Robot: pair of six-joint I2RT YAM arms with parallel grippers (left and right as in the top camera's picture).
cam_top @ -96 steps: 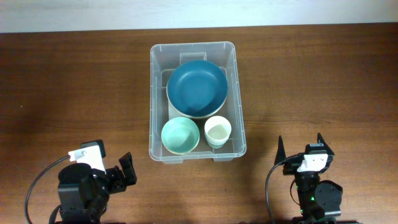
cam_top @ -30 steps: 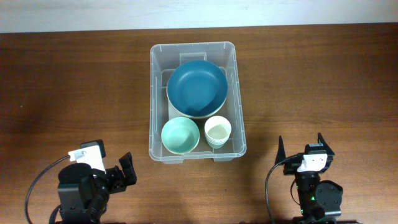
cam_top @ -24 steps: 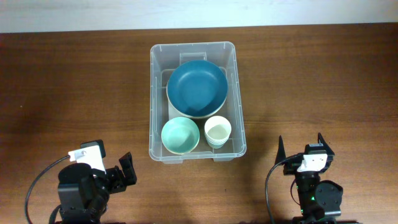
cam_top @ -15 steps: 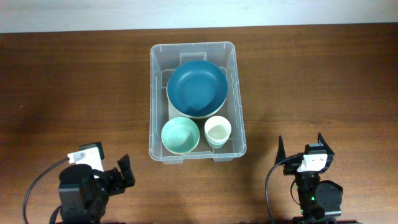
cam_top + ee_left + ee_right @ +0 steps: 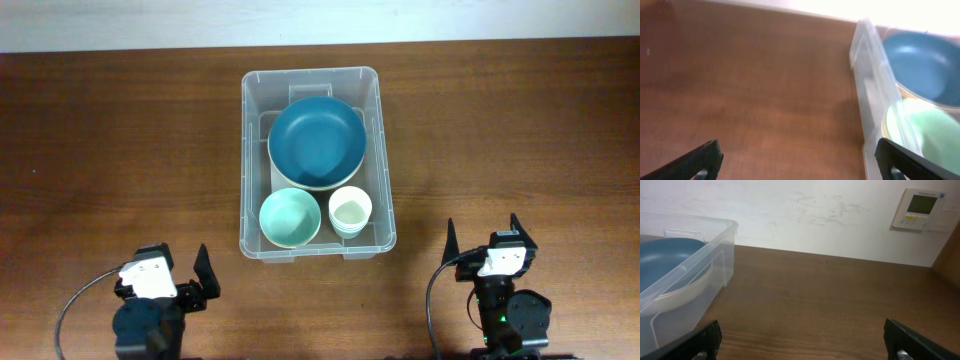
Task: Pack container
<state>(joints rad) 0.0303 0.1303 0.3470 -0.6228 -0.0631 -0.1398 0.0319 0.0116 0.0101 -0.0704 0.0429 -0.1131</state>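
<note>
— While both arms sit at the near edge of the table (image 5: 120, 140), where is the container (image 5: 310, 72)?

— Ahead of the two grippers and between them. From the left gripper (image 5: 165, 272) it lies forward and to the right. From the right gripper (image 5: 484, 236) it lies forward and to the left. Neither touches it.

— And the jaws?

— Both pairs stand wide apart, with nothing between the fingers but bare wood.

— What is inside?

— A blue bowl (image 5: 315, 140) fills the end farthest from the grippers, and a pale rim shows under it. Nearer them sit a green bowl (image 5: 290, 217) on the left gripper's side and a white cup (image 5: 350, 210) on the right gripper's side, just beside each other.

— Anything else?

— A wall panel (image 5: 921, 208), high and to the right of the right gripper.
</note>
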